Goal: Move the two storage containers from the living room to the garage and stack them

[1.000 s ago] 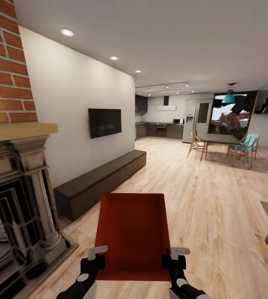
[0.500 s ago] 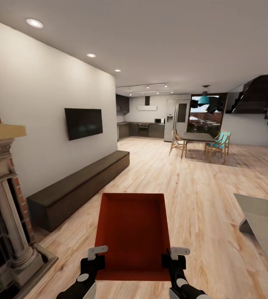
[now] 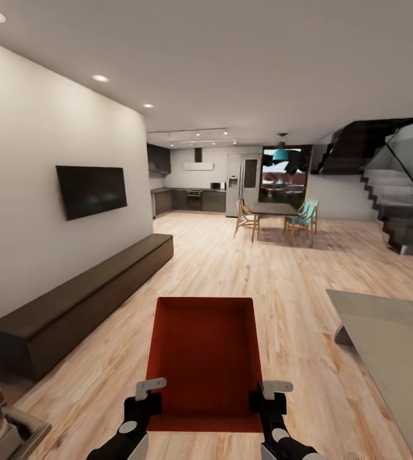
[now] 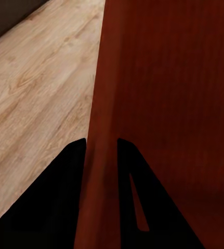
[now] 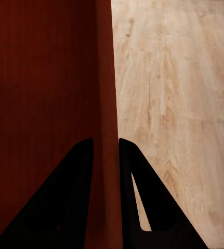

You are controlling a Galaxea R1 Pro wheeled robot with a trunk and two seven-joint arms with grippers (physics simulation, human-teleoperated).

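Left gripper [image 3: 150,395] clamps container [image 3: 204,358] left wall; right gripper [image 3: 269,397] clamps right wall | box held level ahead over wood floor [image 3: 283,287] | I'd drive slow, both grips even, skirting grey table [image 3: 392,345] on right toward garage

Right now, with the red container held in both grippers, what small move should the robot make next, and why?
Probably keep both grips closed and roll on across the wood floor. The storage container hangs level between the left gripper and the right gripper, each pinching one side wall. The bench and television show this is the living room, not the garage.
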